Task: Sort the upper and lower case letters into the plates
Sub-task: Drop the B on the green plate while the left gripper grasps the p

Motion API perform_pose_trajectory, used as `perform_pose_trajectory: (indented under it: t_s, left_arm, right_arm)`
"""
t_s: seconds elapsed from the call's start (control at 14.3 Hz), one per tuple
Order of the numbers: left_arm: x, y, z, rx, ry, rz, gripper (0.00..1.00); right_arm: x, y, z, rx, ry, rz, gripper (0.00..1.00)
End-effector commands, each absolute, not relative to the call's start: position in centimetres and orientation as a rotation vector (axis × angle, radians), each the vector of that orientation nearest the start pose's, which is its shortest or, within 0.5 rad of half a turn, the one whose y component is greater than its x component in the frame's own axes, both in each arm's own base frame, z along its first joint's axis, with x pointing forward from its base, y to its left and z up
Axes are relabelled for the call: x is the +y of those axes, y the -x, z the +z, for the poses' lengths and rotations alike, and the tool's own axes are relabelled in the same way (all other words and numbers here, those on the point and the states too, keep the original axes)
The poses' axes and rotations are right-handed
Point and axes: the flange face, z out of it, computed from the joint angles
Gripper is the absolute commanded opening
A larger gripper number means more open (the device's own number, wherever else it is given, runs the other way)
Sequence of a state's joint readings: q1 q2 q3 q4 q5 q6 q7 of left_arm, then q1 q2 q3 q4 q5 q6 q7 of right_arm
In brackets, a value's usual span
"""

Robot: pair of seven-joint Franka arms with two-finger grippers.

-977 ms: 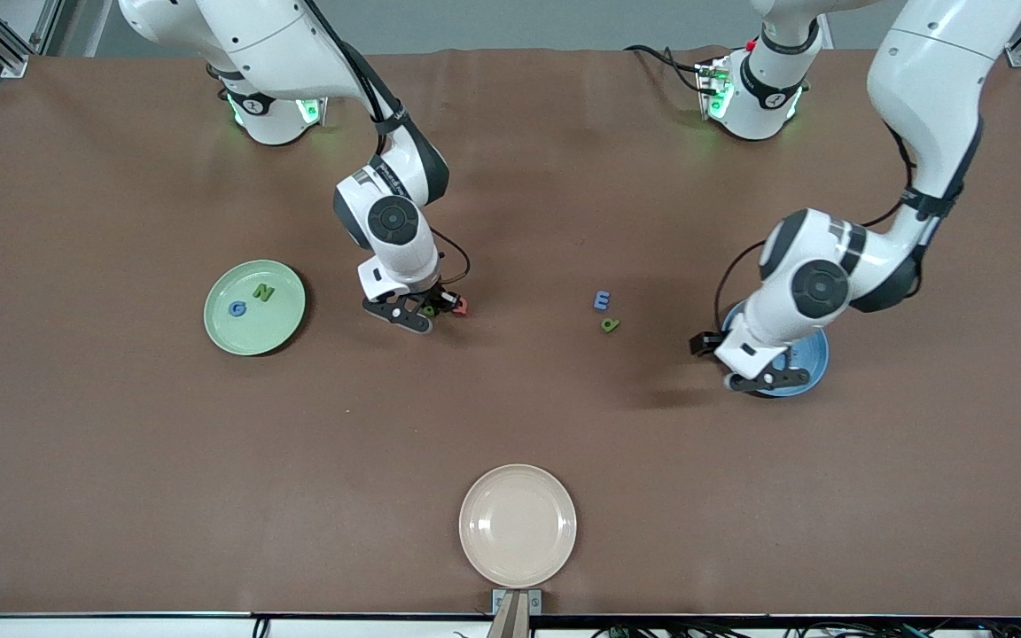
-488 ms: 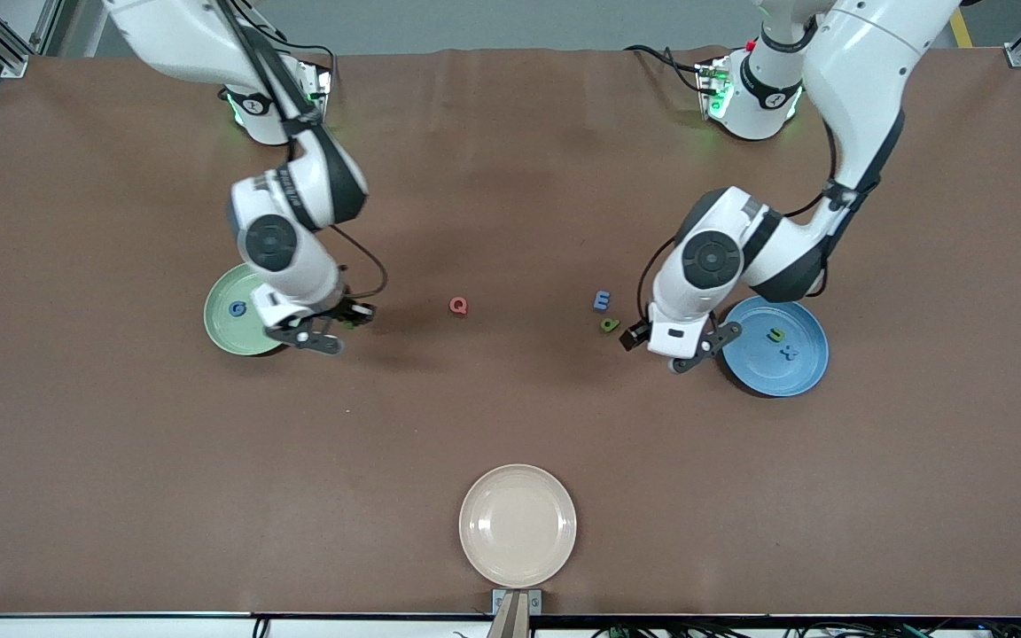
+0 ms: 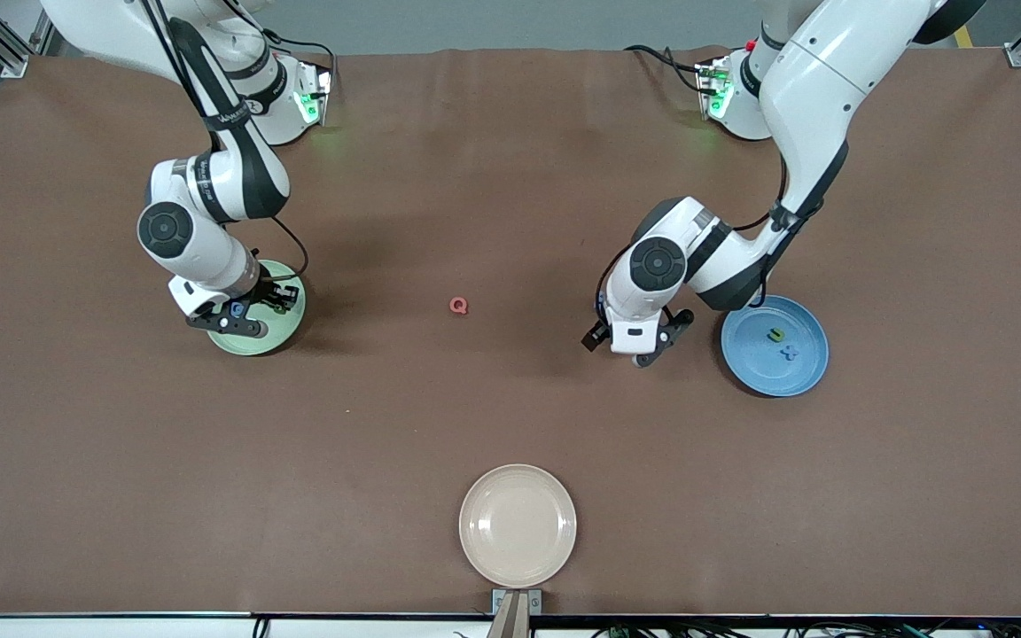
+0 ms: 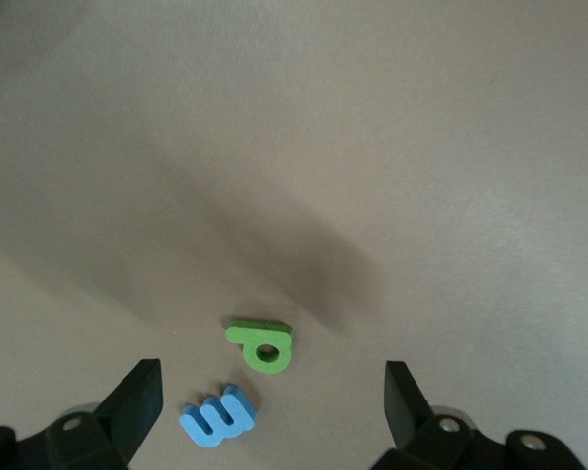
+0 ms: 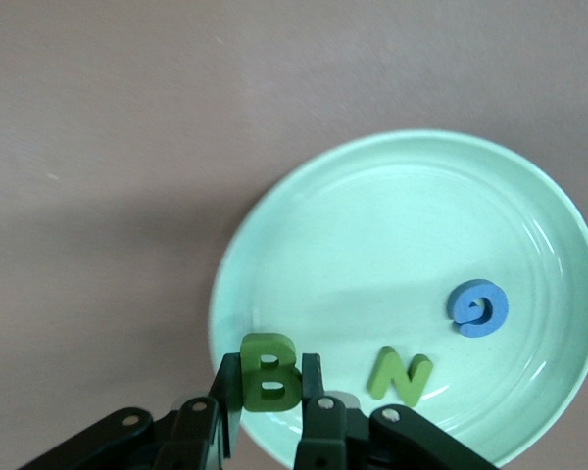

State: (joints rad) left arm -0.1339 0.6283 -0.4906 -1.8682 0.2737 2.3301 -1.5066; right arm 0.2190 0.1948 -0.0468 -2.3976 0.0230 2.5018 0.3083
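In the front view, the right gripper (image 3: 249, 312) hung over the pale green plate (image 3: 264, 340) at the right arm's end of the table. The left gripper (image 3: 639, 344) hung low over the table just beside the blue plate (image 3: 754, 365), which held a green letter u (image 3: 775, 335) and a blue plus-like t (image 3: 791, 352). A red Q (image 3: 458, 306) lay on the table between the two plates. A cream-beige plate (image 3: 518, 525) sat nearest the camera.

In the left wrist view, the left gripper (image 4: 272, 397) stood wide apart and held nothing, with a green a (image 4: 262, 345) and a blue m (image 4: 219, 417) lying on the table between its fingers (image 4: 137, 399).

In the right wrist view, the right gripper (image 5: 270, 398) was clamped on a green B (image 5: 268, 372) above the pale green plate's (image 5: 372, 245) rim. A green N (image 5: 400, 377) and a blue G (image 5: 478, 307) lay in that plate.
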Motion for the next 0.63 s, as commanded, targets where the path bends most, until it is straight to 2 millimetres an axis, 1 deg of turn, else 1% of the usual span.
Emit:
perform_pose_trajectory:
  t_s: [0.0, 0.14, 0.28, 0.35, 0.42, 0.49, 0.56]
  left_arm:
    - [-34.9, -51.5, 19.6, -1.145, 2.905, 0.144, 1.00]
    - [-35.1, -51.1, 19.1, -1.139, 2.918, 0.145, 1.00]
    - [-35.1, -50.6, 18.6, -1.138, 2.932, 0.144, 1.00]
    - [-35.0, -50.5, 18.5, -1.139, 2.933, 0.145, 1.00]
    - [-35.0, -50.3, 18.3, -1.133, 2.933, 0.145, 1.00]
    - [-34.8, -50.3, 18.1, -1.113, 2.935, 0.131, 1.00]
    - [-34.8, -50.3, 17.7, -1.099, 2.938, 0.126, 1.00]
  right_arm:
    - [6.7, -46.8, 21.8, 0.246, 3.145, 0.114, 0.00]
    - [6.1, -46.7, 20.4, 0.268, 3.145, 0.132, 0.00]
    - [6.1, -46.4, 18.7, 0.266, 3.149, 0.153, 0.01]
    - [6.1, -46.3, 18.3, 0.268, 3.149, 0.161, 0.02]
    - [6.1, -46.3, 18.2, 0.271, 3.149, 0.168, 0.13]
    - [6.1, -46.3, 18.3, 0.268, 3.150, 0.175, 0.46]
    - [6.1, -46.3, 18.4, 0.268, 3.149, 0.173, 0.89]
